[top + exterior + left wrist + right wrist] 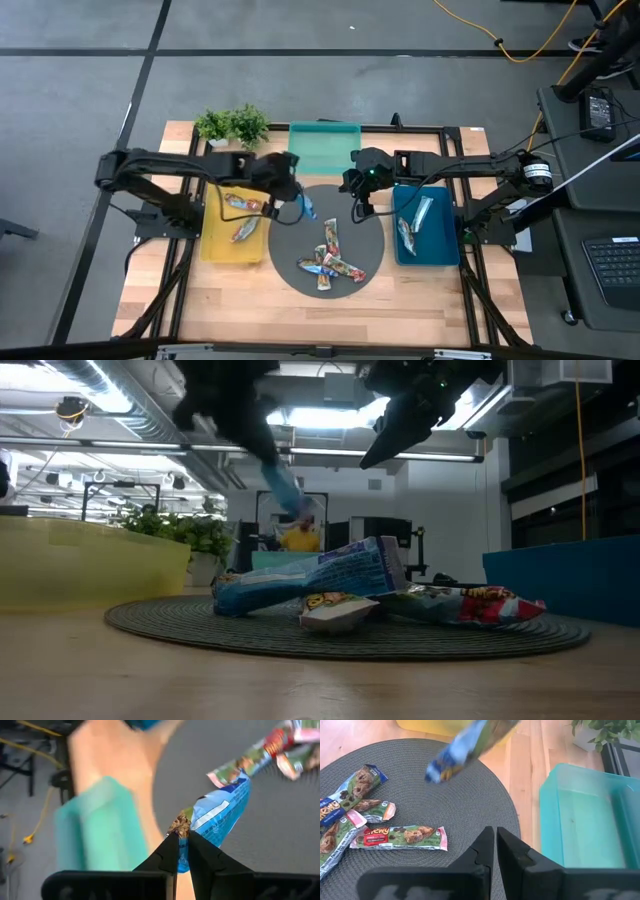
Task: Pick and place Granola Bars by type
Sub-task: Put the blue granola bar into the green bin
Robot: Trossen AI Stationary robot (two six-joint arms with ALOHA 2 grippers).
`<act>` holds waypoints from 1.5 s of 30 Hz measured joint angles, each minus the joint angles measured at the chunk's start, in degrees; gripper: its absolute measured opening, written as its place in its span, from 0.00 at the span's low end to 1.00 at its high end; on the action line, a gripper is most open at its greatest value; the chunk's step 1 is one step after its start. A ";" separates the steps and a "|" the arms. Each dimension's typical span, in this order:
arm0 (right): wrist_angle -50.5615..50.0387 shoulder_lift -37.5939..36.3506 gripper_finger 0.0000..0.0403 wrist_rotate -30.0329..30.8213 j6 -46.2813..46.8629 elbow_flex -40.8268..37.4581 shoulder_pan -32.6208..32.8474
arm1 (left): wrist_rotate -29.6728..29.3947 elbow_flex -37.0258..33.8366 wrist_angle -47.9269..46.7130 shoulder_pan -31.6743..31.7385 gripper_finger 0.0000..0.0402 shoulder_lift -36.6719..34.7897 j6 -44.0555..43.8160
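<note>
My left gripper (182, 836) is shut on a blue granola bar (220, 812) above the left rim of the round grey mat (290, 250); the bar also shows in the air in the high view (308, 208) and in the low view (285, 485). Several red-multicoloured and blue bars (330, 262) lie flat on the mat. My right gripper (495, 836) hangs shut and holds nothing above the mat's far right part (358, 205). My left gripper pinches the blue bar by one end (186, 824) between its two fingers. The fingers slant down from the table's left side. The bar is lifted clear of the mat and sticks out slanting downward beyond the fingertips (285, 485).
A yellow tray (212, 245) at the left holds two bars. A teal tray (325, 150) stands at the far middle. A dark-blue tray (440, 250) at the right holds silvery bars. A potted plant (232, 125) stands at the far left corner.
</note>
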 joint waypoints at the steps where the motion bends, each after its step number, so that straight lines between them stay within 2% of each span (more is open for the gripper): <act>1: 0.01 0.00 0.06 0.00 -0.01 0.00 0.00 | -0.62 0.45 -0.51 -0.01 0.05 -1.28 -1.11; 14: 0.19 0.00 0.06 0.04 1.70 0.00 0.00 | -1.56 1.56 -2.88 -0.01 0.05 -13.34 -11.81; 17: 0.22 -0.02 0.06 0.04 3.25 0.00 0.00 | -1.91 1.57 -2.70 0.01 0.05 -14.69 -12.14; 21: 0.26 -0.02 0.06 0.04 3.52 0.00 0.00 | -7.04 2.83 -3.96 0.70 0.05 -14.70 -8.71; 25: 0.69 -0.02 0.06 0.04 3.63 0.00 0.00 | -10.40 9.43 -6.04 2.58 0.05 -12.17 -7.65; 29: 0.74 -0.02 0.06 -0.24 3.28 0.00 0.00 | -10.88 17.90 -7.55 5.75 0.05 -8.11 -4.61; 34: 1.65 -0.04 0.06 -4.89 3.97 0.00 -1.48 | -11.57 30.27 -9.01 11.32 0.05 -0.47 -1.08; 39: 2.02 -0.04 0.06 -5.81 4.68 0.00 -3.11 | -8.77 39.59 -9.43 17.49 0.05 7.78 -1.22; 45: 2.45 -0.79 0.06 -4.35 1.51 0.00 -4.13 | -2.70 42.73 -9.28 22.66 0.05 15.65 -4.52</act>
